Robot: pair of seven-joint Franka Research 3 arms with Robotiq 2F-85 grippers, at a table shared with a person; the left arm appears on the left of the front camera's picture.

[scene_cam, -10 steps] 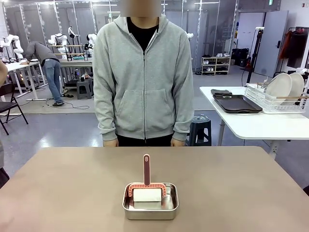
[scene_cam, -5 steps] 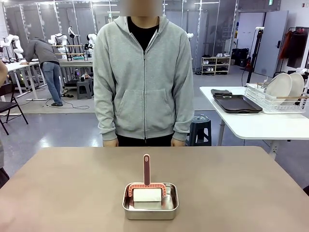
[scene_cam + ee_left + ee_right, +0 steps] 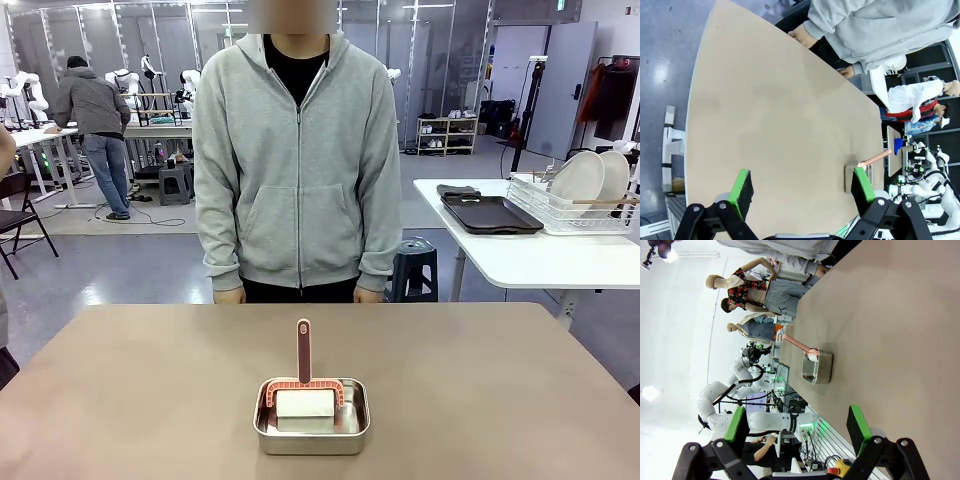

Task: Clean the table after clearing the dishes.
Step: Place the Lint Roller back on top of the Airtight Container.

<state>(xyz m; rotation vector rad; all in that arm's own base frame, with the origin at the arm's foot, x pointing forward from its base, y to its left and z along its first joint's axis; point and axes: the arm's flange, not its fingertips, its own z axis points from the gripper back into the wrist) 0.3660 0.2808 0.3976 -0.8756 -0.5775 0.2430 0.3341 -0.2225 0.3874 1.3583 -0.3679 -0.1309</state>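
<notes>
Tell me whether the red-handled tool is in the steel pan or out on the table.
In. The red-handled tool stands in the steel pan, its head a white roller and its handle sticking up past the rim.

My table (image 3: 150, 400) lies bare across nearly its whole tan top, so I have free passage on the left half, the right half and the far strip. The one obstacle is the small steel pan (image 3: 311, 418) near my edge at the middle, with a white roller (image 3: 304, 404) inside and its reddish handle (image 3: 303, 350) standing upright out of it; any low sweep across the centre meets that handle. At the far edge the person (image 3: 297, 160) stands close, hands (image 3: 229, 296) hanging just behind the rim, blocking reach beyond it. Below my left gripper (image 3: 801, 187), fingers spread wide, the surface is open; the same under my right gripper (image 3: 797, 427).
</notes>
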